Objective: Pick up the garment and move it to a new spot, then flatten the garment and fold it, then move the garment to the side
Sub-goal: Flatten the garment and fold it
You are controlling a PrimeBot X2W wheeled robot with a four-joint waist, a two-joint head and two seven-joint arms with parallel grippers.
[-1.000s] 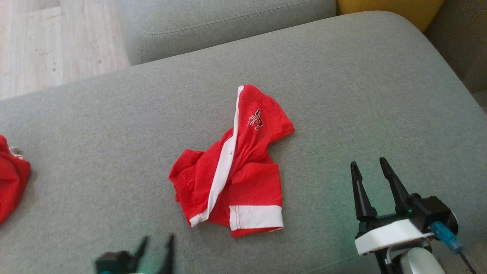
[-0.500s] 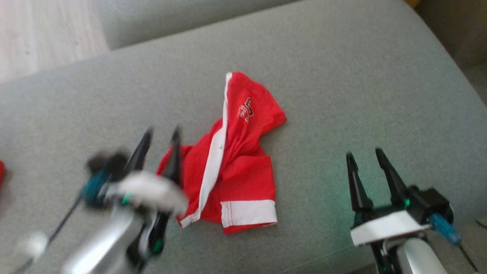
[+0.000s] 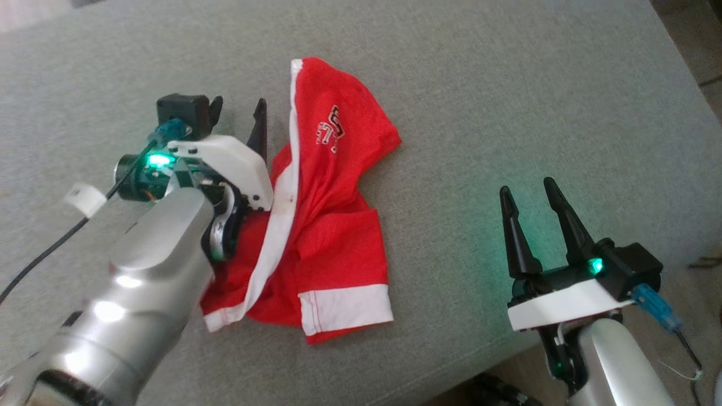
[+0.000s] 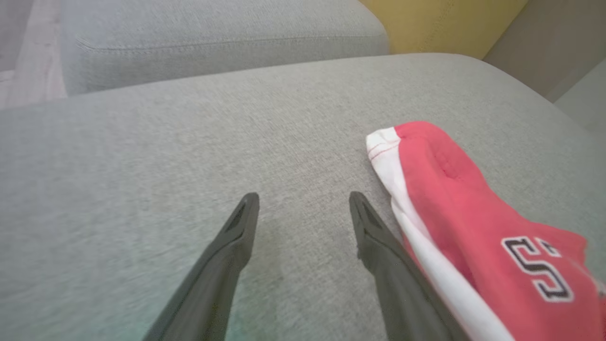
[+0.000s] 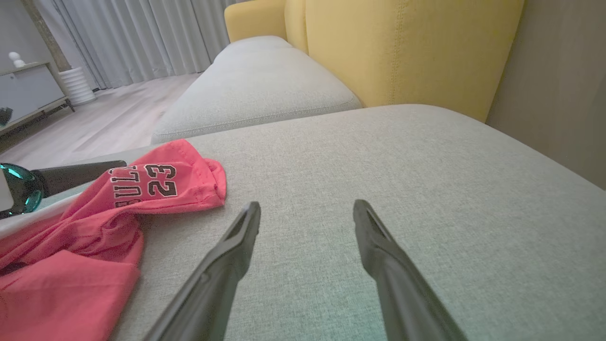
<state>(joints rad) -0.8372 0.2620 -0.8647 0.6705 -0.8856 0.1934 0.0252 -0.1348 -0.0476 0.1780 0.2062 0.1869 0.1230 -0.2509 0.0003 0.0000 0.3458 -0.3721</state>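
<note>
The garment (image 3: 333,237), red shorts with a white side stripe (image 3: 280,214) and a printed 23 (image 5: 161,185), lies crumpled near the middle of the grey sofa cushion (image 3: 507,84), its white hem band (image 3: 345,307) toward the cushion's near edge. The left gripper (image 3: 239,104) hangs at the garment's left side with its 2 fingers spread and nothing between them, the right-hand finger just beside the stripe. The right gripper (image 3: 525,187) is likewise spread and empty, well apart from the cloth, by the near edge on the right. The fabric looks thin, light and limp, so it should sag and drape once lifted and slide little on the woven upholstery; it is not fragile. A pinch probably bites best on a raised fold along the stripe or on the stiffer hem band. In the bunched middle, 2 layers may come up together.
</note>
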